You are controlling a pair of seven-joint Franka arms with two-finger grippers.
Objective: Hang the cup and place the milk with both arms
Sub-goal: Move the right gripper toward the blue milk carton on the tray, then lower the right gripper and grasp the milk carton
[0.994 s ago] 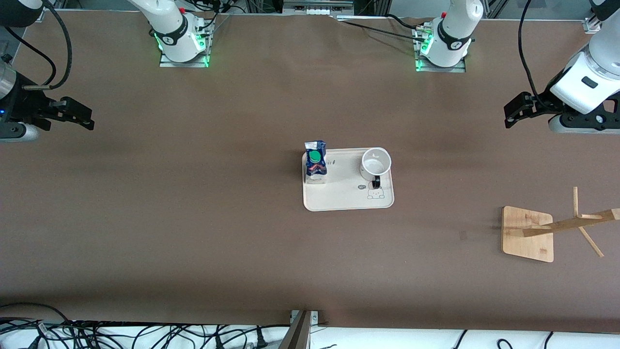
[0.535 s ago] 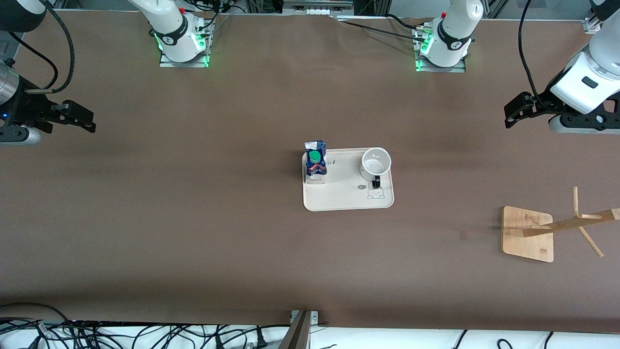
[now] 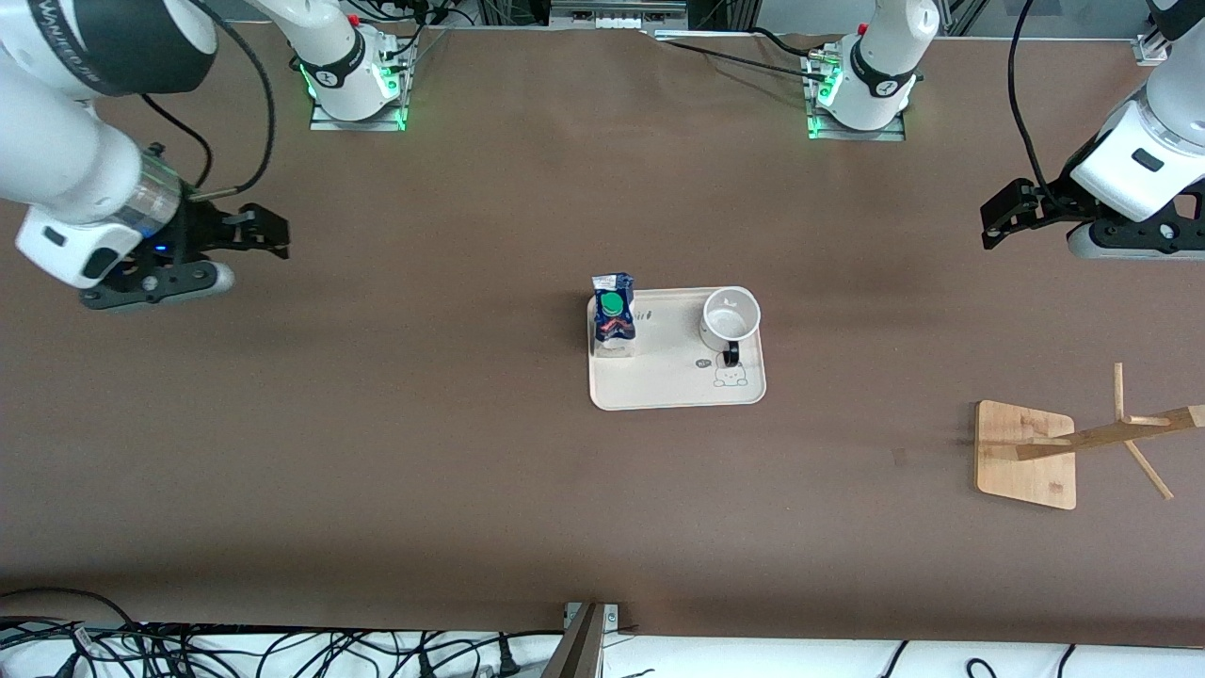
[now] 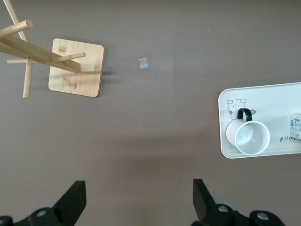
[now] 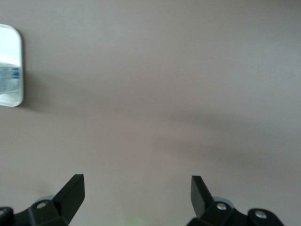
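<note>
A high camera faces the robots across the whole table, while both wrist cameras look straight down, sharing the tray (image 3: pixel 678 386) (image 4: pixel 225 141) (image 5: pixel 11 66).

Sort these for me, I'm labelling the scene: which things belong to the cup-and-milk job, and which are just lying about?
Part of the job:
cup, on the tray
milk, on the tray
wooden rack
left gripper, open
right gripper, open

Lying about:
tray
small tape scrap on the table

Brown table (image 3: pixel 424 452) carries a cream tray (image 3: pixel 673 386) near its middle. A wooden cup rack (image 3: pixel 1026 457) stands on a square base toward the left arm's end, nearer the front camera than the tray. Both arm bases are mounted along the table's edge farthest from that camera.
</note>
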